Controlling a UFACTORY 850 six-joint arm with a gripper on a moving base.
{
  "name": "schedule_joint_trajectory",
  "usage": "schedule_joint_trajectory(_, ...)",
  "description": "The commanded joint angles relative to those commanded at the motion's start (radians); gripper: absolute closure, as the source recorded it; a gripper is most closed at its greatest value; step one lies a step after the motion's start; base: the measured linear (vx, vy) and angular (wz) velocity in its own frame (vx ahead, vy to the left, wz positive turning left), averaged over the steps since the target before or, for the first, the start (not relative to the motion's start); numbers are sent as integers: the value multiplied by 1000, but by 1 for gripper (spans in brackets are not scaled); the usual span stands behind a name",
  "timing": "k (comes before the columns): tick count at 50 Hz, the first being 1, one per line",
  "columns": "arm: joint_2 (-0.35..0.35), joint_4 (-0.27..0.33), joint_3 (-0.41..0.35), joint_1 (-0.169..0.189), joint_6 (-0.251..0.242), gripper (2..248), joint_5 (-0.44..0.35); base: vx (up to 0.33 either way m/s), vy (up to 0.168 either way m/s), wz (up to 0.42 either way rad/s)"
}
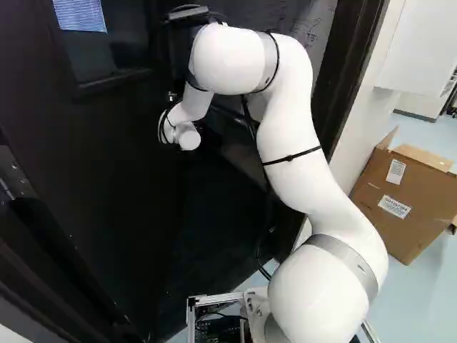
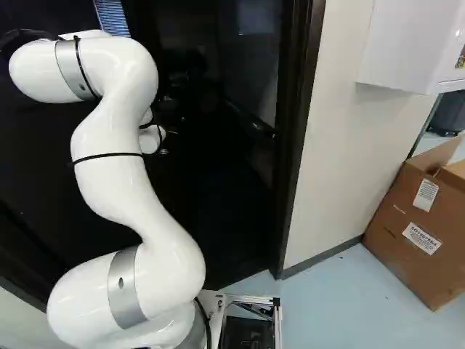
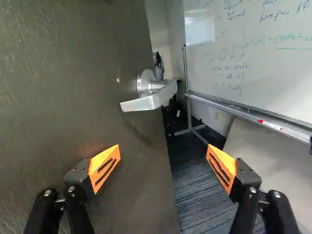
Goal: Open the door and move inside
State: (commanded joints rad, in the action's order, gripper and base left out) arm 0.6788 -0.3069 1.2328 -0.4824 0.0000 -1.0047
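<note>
Lab-like office space, whiteboard [image 3: 268, 73] bearing handwritten notes [image 3: 229, 75], marker [image 3: 271, 125] on its ledge [image 3: 224, 104], dark striped carpet [image 3: 195, 195], white robot arm [image 2: 120, 174], open cardboard box [image 2: 414, 233]

I see 1 robot arm [image 1: 318, 179], 1 door [image 3: 73, 97], 1 lever handle [image 3: 151, 101], 1 whiteboard [image 3: 263, 73], 1 marker [image 3: 271, 126], 1 cardboard box [image 2: 407, 269], 2 labels [image 2: 421, 238].

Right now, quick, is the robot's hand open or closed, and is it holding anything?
Hand: open, holding nothing; the door handle is ahead of it, not between its fingers.
</note>
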Motion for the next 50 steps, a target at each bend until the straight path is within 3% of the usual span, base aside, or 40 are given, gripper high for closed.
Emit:
schedule_joint_trajectory(29, 61, 0, 85, -40, 0, 3, 0, 0, 0, 0)
schedule_joint_trajectory(50, 4, 0, 5, -16, 0, 3, 0, 0, 0, 0)
